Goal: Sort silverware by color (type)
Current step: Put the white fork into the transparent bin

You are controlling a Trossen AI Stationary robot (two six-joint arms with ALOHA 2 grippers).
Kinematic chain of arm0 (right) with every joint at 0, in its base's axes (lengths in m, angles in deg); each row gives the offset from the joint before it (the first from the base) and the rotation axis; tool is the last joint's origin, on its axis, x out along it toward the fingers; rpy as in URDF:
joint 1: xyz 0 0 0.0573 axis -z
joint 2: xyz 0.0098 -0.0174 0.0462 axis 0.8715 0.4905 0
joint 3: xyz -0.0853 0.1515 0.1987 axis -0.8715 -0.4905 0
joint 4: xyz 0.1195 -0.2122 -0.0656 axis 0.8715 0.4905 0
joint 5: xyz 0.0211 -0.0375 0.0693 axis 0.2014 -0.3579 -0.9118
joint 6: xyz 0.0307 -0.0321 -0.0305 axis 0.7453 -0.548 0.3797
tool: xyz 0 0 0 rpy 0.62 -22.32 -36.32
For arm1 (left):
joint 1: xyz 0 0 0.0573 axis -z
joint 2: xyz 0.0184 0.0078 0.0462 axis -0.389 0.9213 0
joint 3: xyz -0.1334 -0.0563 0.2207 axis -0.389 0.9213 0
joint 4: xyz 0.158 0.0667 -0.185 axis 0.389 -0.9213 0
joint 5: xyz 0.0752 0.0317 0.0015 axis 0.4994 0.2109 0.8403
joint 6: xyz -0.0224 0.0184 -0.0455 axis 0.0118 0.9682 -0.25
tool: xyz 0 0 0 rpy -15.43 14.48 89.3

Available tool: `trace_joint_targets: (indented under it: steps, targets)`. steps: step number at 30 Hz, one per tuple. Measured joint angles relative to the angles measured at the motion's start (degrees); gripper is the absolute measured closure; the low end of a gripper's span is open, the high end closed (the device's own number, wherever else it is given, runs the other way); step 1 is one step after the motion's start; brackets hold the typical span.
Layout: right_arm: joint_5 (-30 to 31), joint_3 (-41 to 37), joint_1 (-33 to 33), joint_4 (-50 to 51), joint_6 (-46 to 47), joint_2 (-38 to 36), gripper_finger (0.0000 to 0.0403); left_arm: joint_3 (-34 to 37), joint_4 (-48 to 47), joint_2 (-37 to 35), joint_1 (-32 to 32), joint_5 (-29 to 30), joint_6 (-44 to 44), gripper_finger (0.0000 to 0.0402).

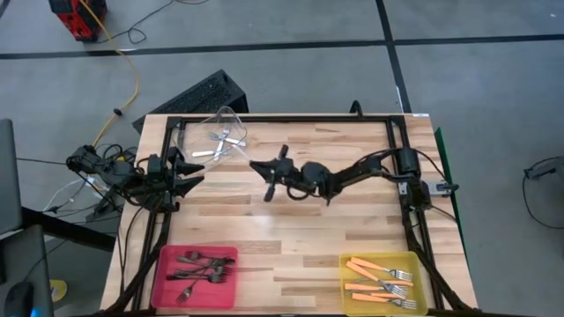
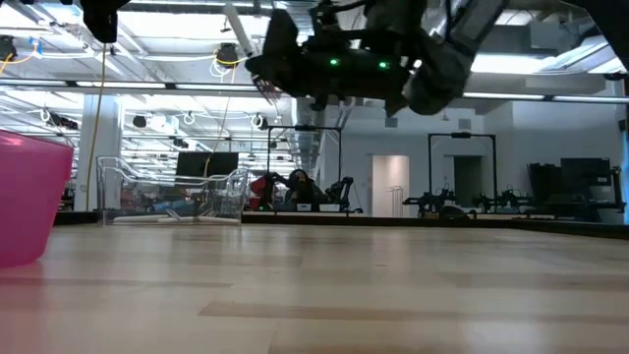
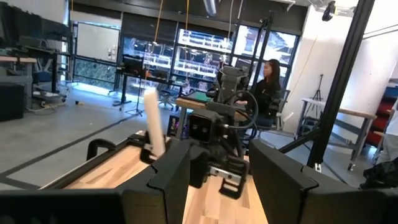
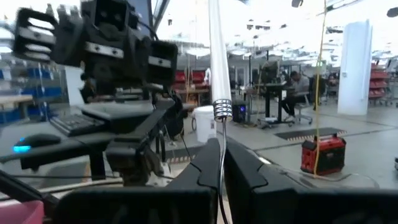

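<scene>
My right gripper [image 1: 257, 167] hangs over the middle of the table, pointing toward the left arm, shut on a white-handled fork [image 4: 222, 111]. The fork also shows as a pale sliver [image 2: 236, 31] sticking up from the gripper's tip. My left gripper [image 1: 196, 173] waits open at the table's left edge with nothing between its fingers [image 3: 168, 180]. Dark forks [image 1: 198, 264] lie in the pink bin [image 1: 162, 280]. Orange-handled forks [image 1: 379, 280] lie in the yellow bin [image 1: 421, 264]. White-handled forks [image 1: 225, 139] lie in the clear bin [image 1: 231, 114] at the far left. My right gripper pinches the fork's slim shank [image 4: 222, 163] between its two fingers. The fingers reach about level from the table's right and lie across the fork. The fork stands upright out of them, clear of the table. The fingers hide whatever of it lies lower down.
A black frame [image 1: 282, 119] runs along the table's far, left and right edges. The pink bin [image 2: 25, 197] and the clear bin [image 2: 177, 192] stand on the left side. Bare wood [image 1: 291, 238] lies between the two near bins. A person [image 3: 267, 81] sits beyond the table.
</scene>
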Motion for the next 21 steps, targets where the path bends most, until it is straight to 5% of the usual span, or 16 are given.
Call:
trace_joint_targets:
  steps: [21]
  targets:
    - [-3.3, 10.61, 6.91, 7.6, -0.13, 0.0, 0.0366, 0.0, 0.13, 0.0, 0.02, 0.0, 0.24, 0.025]
